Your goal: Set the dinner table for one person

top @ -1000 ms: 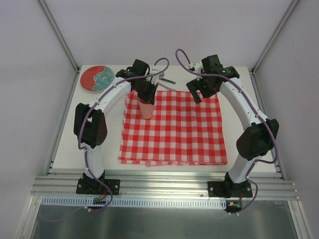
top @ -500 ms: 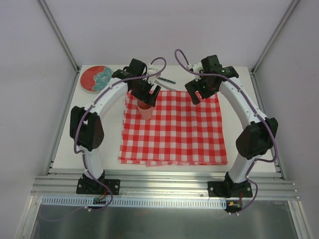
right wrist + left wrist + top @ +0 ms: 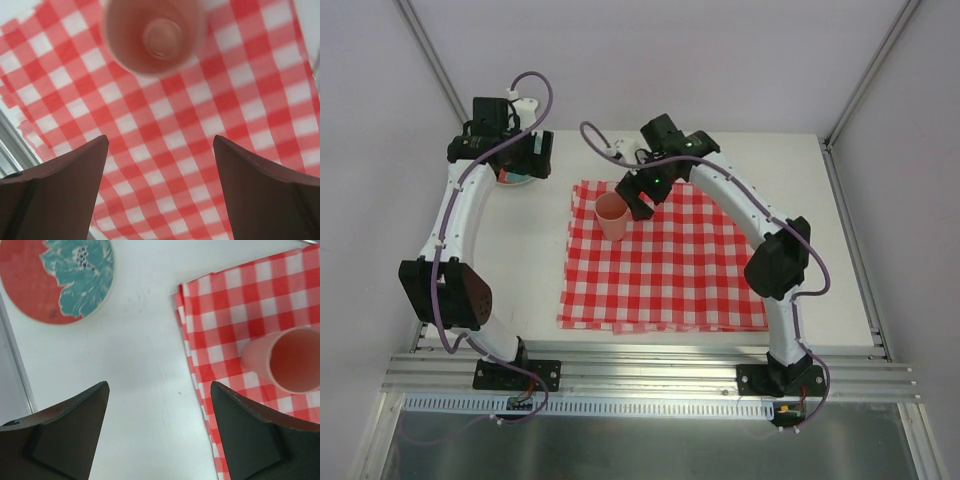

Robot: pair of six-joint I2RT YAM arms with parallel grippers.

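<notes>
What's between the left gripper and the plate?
Nothing visible. In the left wrist view only bare dinner table lies between the open left gripper and the plate; the pink cup stands off to the side on the checked cloth.

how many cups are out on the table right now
1. The pink cup stands upright near the far left corner of the red-and-white checked cloth. Some of the dinner table along its far edge is out of sight, so another may be hidden.
</notes>
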